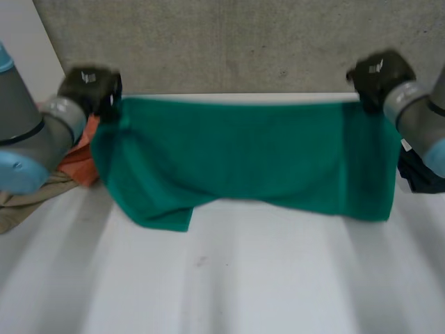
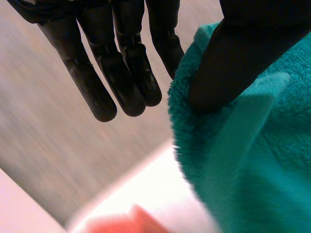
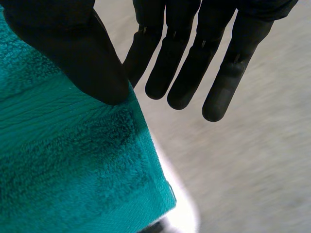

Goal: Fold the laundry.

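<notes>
Head view: saw green towel (image 1: 243, 156) stretched wide betw. both hands, raised over far part of white table (image 1: 243, 278), in front of grey wall (image 1: 243, 42). Hung as a flat sheet, top edge approx. level, lower edge uneven, drooping lowest in a fold on L side. Couldn't tell if that fold touched table. Found left hand (image 1: 90, 87) at towel's top L corner and right hand (image 1: 379, 73) at top R corner. Noted orange cloth (image 1: 80, 160) on table beside L arm, partly behind towel, w/ beige cloth (image 1: 28, 202) touching it on near side. Spotted dark cloth (image 1: 421, 174) at table's R edge, under R arm.

Left wrist view: caught left hand (image 2: 243, 43) w/ thumb pressed onto towel's corner, pinching it vs. nearest finger. Other fingers (image 2: 104, 92) straight, close together, clear of fabric.

Right wrist view: same for right hand (image 3: 73, 53). Thumb clamped on towel by its hemmed edge, pinched vs. nearest finger. Remaining fingers (image 3: 194, 63) straight, slightly apart, off the fabric.
</notes>
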You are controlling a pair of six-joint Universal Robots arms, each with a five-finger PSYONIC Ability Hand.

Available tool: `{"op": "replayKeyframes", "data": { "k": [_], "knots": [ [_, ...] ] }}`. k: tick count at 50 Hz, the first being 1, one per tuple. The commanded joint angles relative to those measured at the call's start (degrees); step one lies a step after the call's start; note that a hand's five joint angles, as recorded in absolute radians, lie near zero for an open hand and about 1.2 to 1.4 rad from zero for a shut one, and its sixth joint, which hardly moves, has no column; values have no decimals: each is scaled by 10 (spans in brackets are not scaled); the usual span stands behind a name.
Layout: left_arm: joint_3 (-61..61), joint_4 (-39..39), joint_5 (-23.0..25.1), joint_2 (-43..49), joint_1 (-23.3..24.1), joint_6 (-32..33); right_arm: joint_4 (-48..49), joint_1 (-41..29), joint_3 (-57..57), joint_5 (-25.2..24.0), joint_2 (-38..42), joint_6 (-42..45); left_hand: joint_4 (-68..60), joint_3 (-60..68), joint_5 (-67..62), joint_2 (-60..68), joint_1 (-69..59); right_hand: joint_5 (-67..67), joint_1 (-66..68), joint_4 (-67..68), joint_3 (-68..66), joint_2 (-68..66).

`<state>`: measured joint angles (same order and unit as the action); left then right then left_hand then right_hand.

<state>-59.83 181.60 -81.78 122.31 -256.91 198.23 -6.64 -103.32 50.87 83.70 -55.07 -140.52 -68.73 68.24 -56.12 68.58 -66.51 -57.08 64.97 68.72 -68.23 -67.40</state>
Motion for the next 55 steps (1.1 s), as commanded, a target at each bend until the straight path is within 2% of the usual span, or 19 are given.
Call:
{"op": "replayKeyframes", "data": {
  "k": [1,2,5,7,15,23,31,35,39,42,43,46,47,51,55],
  "knots": [
    [139,236,-37,20,4,-88,289,-9,-54,34,6,-89,-113,118,-139,114,-135,-129,150,113,-118,-126],
    [142,257,-43,16,4,-100,357,-9,-48,31,-1,-109,-113,118,-139,114,-135,-129,150,113,-118,-126],
    [152,305,-57,6,1,-119,446,-7,-31,16,-11,-132,-113,118,-139,114,-135,-129,150,113,-118,-126],
    [151,300,-56,-1,1,-121,448,-5,-30,6,-10,-132,-113,118,-139,114,-135,-129,150,113,-118,-126],
    [63,233,-25,-22,-11,-122,352,-3,0,-46,3,-133,-113,118,-139,114,-135,-129,150,113,-118,-126],
    [-139,224,25,-29,-19,-100,270,-2,96,-91,22,-121,-113,118,-139,114,-135,-129,150,113,-118,-126],
    [-277,199,58,-1,-15,-39,172,0,150,-82,80,-42,-113,118,-139,114,-135,-129,150,113,-118,-126],
    [-323,143,79,-23,-16,-5,89,10,171,-67,83,14,-113,118,-139,114,-135,-129,150,113,-118,-126],
    [-362,48,88,-79,-19,34,-13,29,203,-61,45,58,-113,118,-139,114,-135,-129,150,113,-118,-126],
    [-393,-52,90,-132,-29,95,-101,46,251,-59,-10,95,-113,118,-139,114,-135,-129,150,113,-118,-126],
    [-406,-107,88,-160,-37,136,-121,51,262,-58,-25,103,-113,118,-139,114,-135,-129,150,113,-118,-126],
    [-421,-197,89,-199,-56,198,-191,78,312,-45,-90,167,-113,118,-139,114,-135,-129,150,113,-118,-126],
    [-426,-252,89,-220,-68,233,-220,92,335,-39,-120,205,-113,118,-139,114,-135,-129,150,113,-118,-126],
    [-422,-354,108,-250,-89,301,-242,116,368,-47,-175,284,-113,118,-139,114,-135,-129,150,113,-118,-126],
    [-386,-328,131,-239,-84,307,-201,108,368,-55,-167,277,-113,118,-139,114,-135,-129,150,113,-118,-126]
  ]
}}
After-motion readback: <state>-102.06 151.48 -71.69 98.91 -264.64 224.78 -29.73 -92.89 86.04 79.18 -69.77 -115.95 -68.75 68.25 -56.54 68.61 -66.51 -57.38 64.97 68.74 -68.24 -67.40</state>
